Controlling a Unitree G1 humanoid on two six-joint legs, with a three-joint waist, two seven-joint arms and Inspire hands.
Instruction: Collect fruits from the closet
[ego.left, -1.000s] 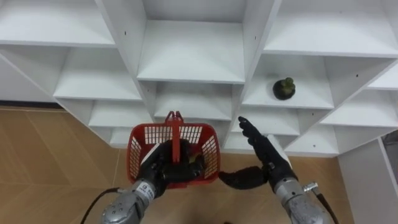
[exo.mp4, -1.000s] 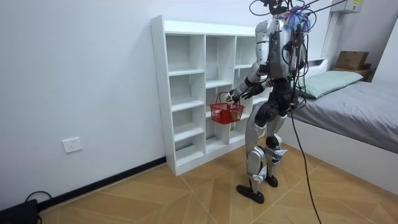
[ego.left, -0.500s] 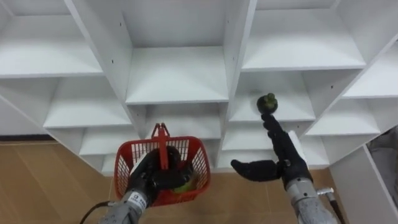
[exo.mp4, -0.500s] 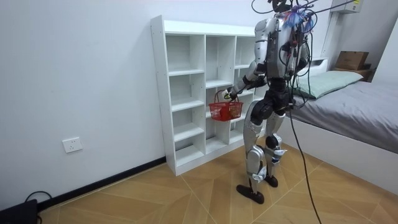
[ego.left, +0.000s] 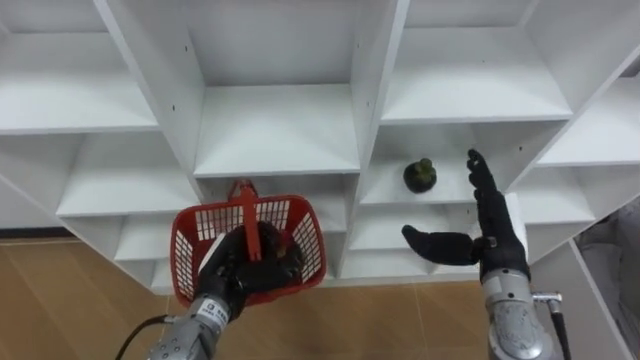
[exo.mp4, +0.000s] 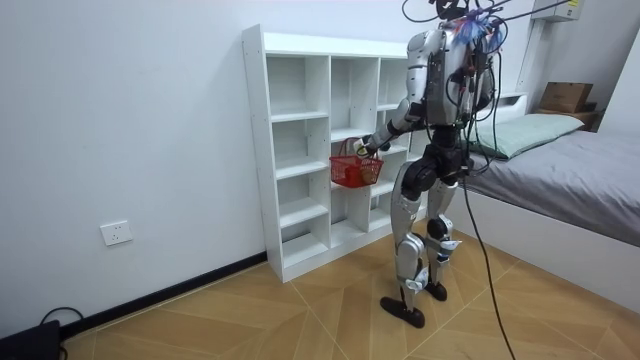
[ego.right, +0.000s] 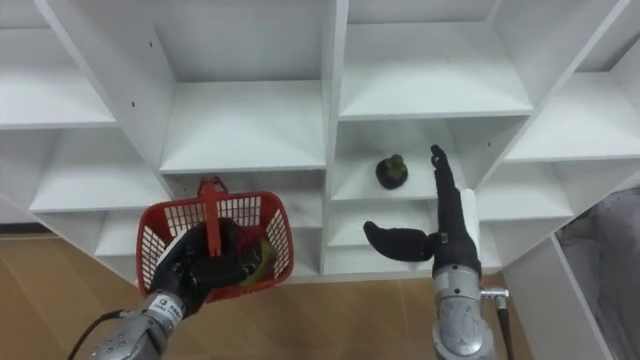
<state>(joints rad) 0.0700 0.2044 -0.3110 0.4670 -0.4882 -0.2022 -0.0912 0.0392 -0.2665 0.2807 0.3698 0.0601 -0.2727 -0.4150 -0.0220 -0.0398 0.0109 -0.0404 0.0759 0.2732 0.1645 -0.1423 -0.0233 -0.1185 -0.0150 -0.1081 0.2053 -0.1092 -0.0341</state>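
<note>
Beside the fruit (ego.left: 420, 176), right robot hand (ego.left: 493, 240) gapes; left robot hand (ego.left: 236, 270) grips basket (ego.left: 188, 243).

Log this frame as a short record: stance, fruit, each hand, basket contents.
stance: standing before the white shelf unit
fruit: dark green fruit on a right-column shelf
left hand: curled round the handle of the red basket
right hand: open, raised just right of the fruit, not touching
basket contents: yellow-green item, partly hidden

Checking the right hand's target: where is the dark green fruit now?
The dark green fruit sits on a closet shelf in the left eye view, just left of the open right hand, right of the red basket.
</note>
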